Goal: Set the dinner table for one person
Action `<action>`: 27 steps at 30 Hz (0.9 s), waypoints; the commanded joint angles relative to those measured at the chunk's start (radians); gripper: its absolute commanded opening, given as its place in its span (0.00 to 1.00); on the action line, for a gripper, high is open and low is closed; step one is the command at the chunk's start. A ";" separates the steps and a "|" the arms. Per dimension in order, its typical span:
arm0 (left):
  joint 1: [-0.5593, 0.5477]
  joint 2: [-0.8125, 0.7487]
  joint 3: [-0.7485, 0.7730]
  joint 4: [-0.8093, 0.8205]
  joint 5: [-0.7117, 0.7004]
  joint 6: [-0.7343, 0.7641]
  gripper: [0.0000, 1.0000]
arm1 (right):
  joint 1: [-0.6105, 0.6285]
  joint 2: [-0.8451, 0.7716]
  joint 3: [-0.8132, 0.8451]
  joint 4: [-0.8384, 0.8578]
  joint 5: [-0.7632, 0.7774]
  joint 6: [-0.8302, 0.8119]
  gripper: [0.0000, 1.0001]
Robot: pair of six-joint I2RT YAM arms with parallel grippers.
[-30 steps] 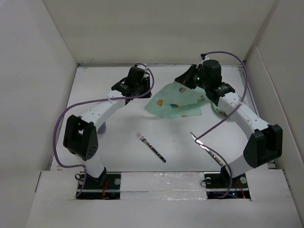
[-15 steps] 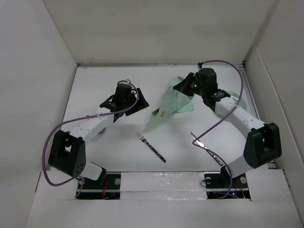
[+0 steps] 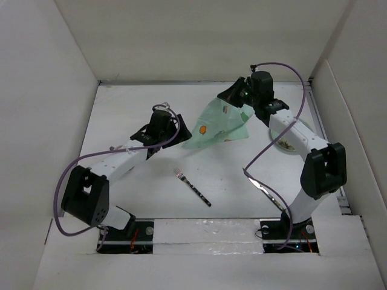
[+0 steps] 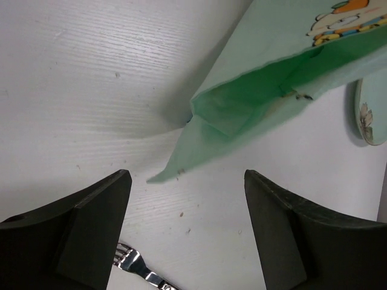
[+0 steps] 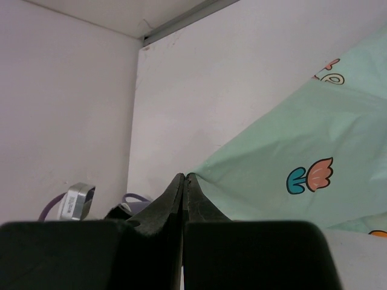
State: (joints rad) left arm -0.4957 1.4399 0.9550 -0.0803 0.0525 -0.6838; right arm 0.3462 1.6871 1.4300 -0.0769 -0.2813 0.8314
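The mint-green cartoon-print placemat [image 3: 216,122] hangs crumpled from my right gripper [image 3: 233,96], which is shut on its far corner above the white dinner table [image 3: 133,181]. The pinch shows in the right wrist view [image 5: 184,179], with the cloth [image 5: 290,157] draping to the right. My left gripper [image 3: 173,128] is open and empty, just left of the cloth's low tip. In the left wrist view the placemat [image 4: 272,72] hangs ahead of the open gripper [image 4: 187,235]. A fork [image 3: 193,186] lies on the table, its tines [image 4: 130,261] near the left finger.
A knife [image 3: 263,190] lies at the near right. A pale patterned plate [image 3: 291,142] sits under the right forearm, and its edge shows in the left wrist view [image 4: 370,109]. White walls enclose the table on three sides.
The left gripper drew back from the placemat's left corner toward the near left. The placemat still hangs from the right gripper alone.
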 commanded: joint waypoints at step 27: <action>-0.009 0.200 0.367 0.056 -0.029 0.285 0.00 | -0.059 -0.176 0.010 -0.027 -0.091 -0.006 0.00</action>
State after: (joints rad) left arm -0.4984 1.7401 1.2144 0.0021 0.0517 -0.4442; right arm 0.2985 1.5799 1.4239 -0.0883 -0.3489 0.8577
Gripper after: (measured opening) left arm 0.007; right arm 0.009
